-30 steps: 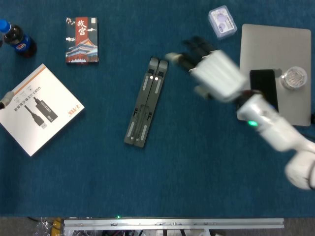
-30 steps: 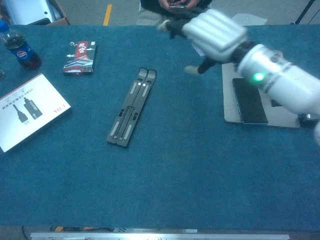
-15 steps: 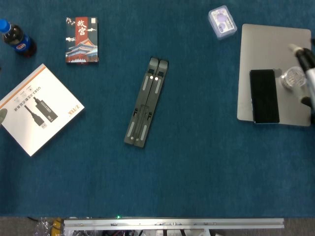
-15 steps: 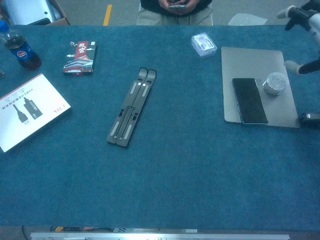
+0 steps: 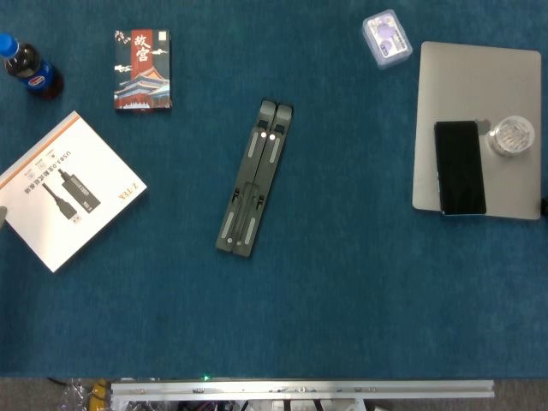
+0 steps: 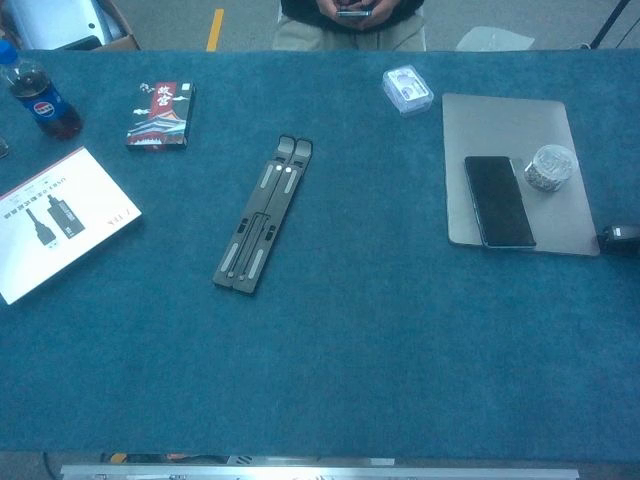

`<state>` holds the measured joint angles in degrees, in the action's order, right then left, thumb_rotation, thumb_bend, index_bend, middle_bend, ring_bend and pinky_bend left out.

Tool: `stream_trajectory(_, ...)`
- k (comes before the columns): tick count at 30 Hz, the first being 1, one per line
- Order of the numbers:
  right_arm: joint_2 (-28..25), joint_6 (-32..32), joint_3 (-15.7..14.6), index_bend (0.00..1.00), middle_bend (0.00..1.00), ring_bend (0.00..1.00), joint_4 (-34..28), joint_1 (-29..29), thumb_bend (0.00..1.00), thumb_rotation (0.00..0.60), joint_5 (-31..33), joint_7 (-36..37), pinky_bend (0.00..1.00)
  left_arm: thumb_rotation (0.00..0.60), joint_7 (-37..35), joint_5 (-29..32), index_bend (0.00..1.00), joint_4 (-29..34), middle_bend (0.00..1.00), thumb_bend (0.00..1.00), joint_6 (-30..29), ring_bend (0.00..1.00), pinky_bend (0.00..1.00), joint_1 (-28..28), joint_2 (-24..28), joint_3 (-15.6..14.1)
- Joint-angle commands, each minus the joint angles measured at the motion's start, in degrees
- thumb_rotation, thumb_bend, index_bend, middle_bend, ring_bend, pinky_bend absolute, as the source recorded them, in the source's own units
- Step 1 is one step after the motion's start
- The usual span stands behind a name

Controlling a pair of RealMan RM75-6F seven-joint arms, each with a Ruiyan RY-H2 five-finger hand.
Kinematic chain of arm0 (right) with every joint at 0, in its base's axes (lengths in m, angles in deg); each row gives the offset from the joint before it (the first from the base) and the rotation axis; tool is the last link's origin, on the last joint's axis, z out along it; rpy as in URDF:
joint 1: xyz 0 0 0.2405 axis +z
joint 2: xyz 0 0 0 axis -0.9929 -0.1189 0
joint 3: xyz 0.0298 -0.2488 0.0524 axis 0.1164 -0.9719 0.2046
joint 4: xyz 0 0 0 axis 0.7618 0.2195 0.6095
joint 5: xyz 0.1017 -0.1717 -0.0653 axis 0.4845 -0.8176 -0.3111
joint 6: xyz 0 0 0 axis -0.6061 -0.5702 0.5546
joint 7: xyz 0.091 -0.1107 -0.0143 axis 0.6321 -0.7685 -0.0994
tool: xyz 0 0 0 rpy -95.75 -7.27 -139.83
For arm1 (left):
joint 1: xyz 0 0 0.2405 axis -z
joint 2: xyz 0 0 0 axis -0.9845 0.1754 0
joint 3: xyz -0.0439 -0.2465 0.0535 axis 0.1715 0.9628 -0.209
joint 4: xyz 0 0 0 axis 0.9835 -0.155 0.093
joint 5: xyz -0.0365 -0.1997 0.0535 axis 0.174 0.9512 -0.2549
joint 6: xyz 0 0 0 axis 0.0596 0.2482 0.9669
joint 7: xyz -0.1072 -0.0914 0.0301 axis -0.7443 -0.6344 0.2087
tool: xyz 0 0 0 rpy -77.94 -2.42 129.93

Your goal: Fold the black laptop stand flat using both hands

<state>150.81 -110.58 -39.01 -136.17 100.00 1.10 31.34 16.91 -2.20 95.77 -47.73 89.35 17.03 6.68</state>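
Note:
The black laptop stand (image 5: pixel 254 178) lies folded flat on the blue table cloth, long and narrow, slanting from upper right to lower left; the chest view shows the stand (image 6: pixel 264 214) the same way. No hand touches it. Only a small grey tip of my left hand (image 5: pixel 2 214) pokes in at the left edge of the head view, over the white cable box's corner, too little to show how the fingers lie. My right hand is out of both views.
At left lie a white cable box, a card box (image 5: pixel 142 69) and a cola bottle (image 5: pixel 29 68). At right a closed silver laptop (image 5: pixel 505 77) carries a black phone (image 5: pixel 460 167) and a round clear container (image 5: pixel 512 134). A small plastic case (image 5: pixel 386 38) lies at the far edge.
My right hand, which hovered just right of the stand's top end, has swung away to the right and left both views. The left hand's tip has slid down the left edge. The stand has not moved.

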Motion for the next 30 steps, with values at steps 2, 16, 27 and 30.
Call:
stream_trajectory(2, -1.2, 0.7, 0.3, 0.17, 0.34, 0.14, -0.2, -1.3, 0.21, 0.6, 0.3, 0.5, 0.15, 0.6, -2.4, 1.8, 0.17, -1.5, 0.13, 0.2, -0.6, 0.06, 0.13, -1.2, 0.4, 0.6)
stream_trajectory(16, -4.5, 3.8, 1.7, 0.17, 0.33, 0.14, -2.9, -3.2, 0.21, 0.6, -1.5, 1.0, 0.15, 0.6, -5.0, 1.8, 0.16, -2.7, 0.13, 0.2, -1.6, 0.05, 0.09, -3.6, -0.2, 0.4)
stream_trajectory(27, -5.6, 5.7, 2.6, 0.17, 0.32, 0.13, -4.2, -4.5, 0.21, 0.6, -2.0, 1.1, 0.15, 0.6, -4.3, 1.3, 0.16, -2.8, 0.13, 0.2, -0.8, 0.05, 0.09, -3.2, -1.6, 1.0)
stream_trajectory(30, -5.7, 5.9, 2.8, 0.17, 0.32, 0.13, -4.4, -4.6, 0.21, 0.6, -2.1, 0.9, 0.15, 0.6, -4.3, 1.4, 0.16, -2.9, 0.13, 0.2, -0.6, 0.05, 0.09, -3.2, -1.7, 1.0)
